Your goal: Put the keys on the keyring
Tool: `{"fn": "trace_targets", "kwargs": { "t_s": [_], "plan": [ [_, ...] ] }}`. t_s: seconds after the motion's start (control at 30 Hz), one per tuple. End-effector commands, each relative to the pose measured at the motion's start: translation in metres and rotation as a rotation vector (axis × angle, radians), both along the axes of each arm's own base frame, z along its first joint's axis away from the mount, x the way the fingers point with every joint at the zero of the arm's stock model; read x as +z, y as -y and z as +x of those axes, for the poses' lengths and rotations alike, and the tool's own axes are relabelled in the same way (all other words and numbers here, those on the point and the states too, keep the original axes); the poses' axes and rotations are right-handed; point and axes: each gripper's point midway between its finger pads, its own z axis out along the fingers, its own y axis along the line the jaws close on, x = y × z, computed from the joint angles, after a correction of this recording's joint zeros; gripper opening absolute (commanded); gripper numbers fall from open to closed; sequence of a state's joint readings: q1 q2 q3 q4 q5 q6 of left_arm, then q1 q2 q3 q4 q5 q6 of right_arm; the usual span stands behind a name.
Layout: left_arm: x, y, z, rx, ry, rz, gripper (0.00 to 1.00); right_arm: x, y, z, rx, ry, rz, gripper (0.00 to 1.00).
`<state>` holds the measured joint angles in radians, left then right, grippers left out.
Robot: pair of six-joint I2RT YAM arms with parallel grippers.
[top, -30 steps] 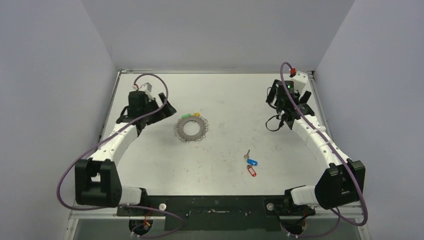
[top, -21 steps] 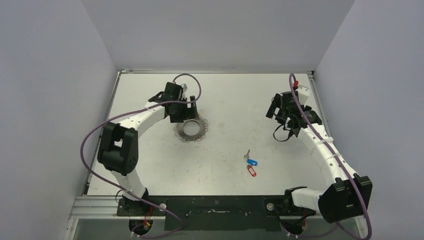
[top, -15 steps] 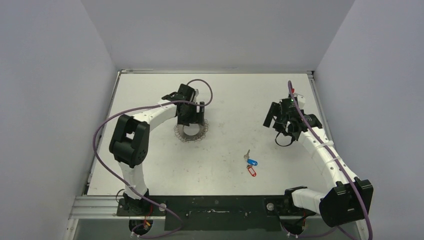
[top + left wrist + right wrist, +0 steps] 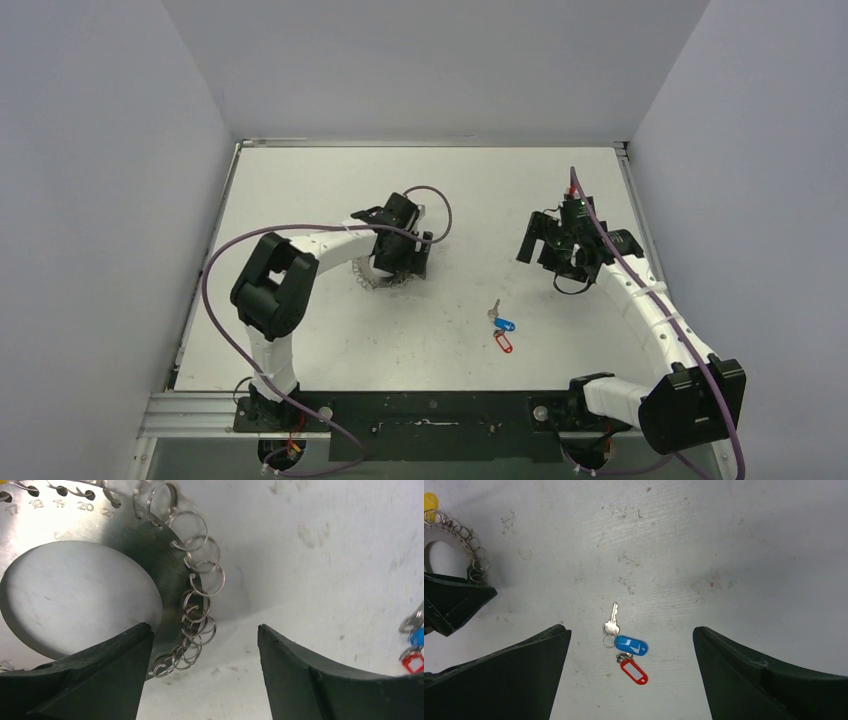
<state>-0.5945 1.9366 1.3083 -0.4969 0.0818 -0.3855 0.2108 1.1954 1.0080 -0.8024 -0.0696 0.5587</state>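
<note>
Left gripper (image 4: 202, 630): fingers apart, newly swung over keyring (image 4: 165, 570) rim.
Right gripper (image 4: 631, 630): spread, keys (image 4: 624, 647) now directly below; grasp pending.

Flat grey metal keyring (image 4: 160, 555): brushed, satin. Its wire loops (image 4: 196, 630): shiny. Blue oblong plastic key tag (image 4: 630, 645) and red oblong plastic key tag (image 4: 634, 671): glossy. White tabletop (image 4: 724, 555): matt, scuffed.

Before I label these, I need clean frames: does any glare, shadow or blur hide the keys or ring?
Right wrist: keys sharp, evenly lit, soft shadows. Left wrist: ring sharp, engraved numbers readable, though a dark band crosses its metal; keys cut off at the edge. Top: no blur, but the left hand covers most of the ring.
</note>
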Motion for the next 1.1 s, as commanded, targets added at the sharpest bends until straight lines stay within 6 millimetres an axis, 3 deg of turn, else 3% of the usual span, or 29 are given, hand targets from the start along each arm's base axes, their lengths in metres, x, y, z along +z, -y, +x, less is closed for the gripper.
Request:
{"fn": "trace_targets", "kwargs": {
  "t_s": [0.0, 0.13, 0.3, 0.4, 0.47, 0.67, 0.8, 0.9, 1.07],
  "plan": [
    [-0.007, 0.011, -0.066, -0.068, -0.096, 0.013, 0.74, 0.002, -0.013, -0.003, 0.044, 0.010, 0.060, 1.00],
    [0.016, 0.025, -0.090, -0.113, -0.061, -0.025, 0.74, -0.005, -0.023, -0.001, 0.075, -0.010, 0.101, 1.00],
    [0.073, 0.033, -0.081, -0.036, 0.030, -0.157, 0.81, -0.015, -0.042, 0.002, 0.135, -0.038, 0.143, 1.00],
    [0.107, 0.024, -0.070, 0.060, 0.073, -0.254, 0.85, -0.021, -0.064, 0.005, 0.192, -0.055, 0.177, 1.00],
    [0.114, 0.004, -0.063, 0.175, 0.051, -0.305, 0.85, -0.027, -0.082, 0.007, 0.239, -0.075, 0.191, 0.99],
    [0.087, -0.072, -0.083, 0.494, -0.086, -0.392, 0.80, -0.048, -0.141, 0.016, 0.390, -0.150, 0.214, 0.91],
    [0.070, -0.104, -0.096, 0.640, -0.154, -0.465, 0.73, -0.064, -0.175, 0.019, 0.462, -0.187, 0.231, 0.83],
    [0.059, -0.111, -0.099, 0.658, -0.187, -0.501, 0.73, -0.079, -0.197, 0.019, 0.500, -0.222, 0.261, 0.77],
    [0.036, -0.102, -0.095, 0.630, -0.271, -0.544, 0.73, -0.090, -0.225, 0.017, 0.554, -0.258, 0.289, 0.63]
  ]
}}
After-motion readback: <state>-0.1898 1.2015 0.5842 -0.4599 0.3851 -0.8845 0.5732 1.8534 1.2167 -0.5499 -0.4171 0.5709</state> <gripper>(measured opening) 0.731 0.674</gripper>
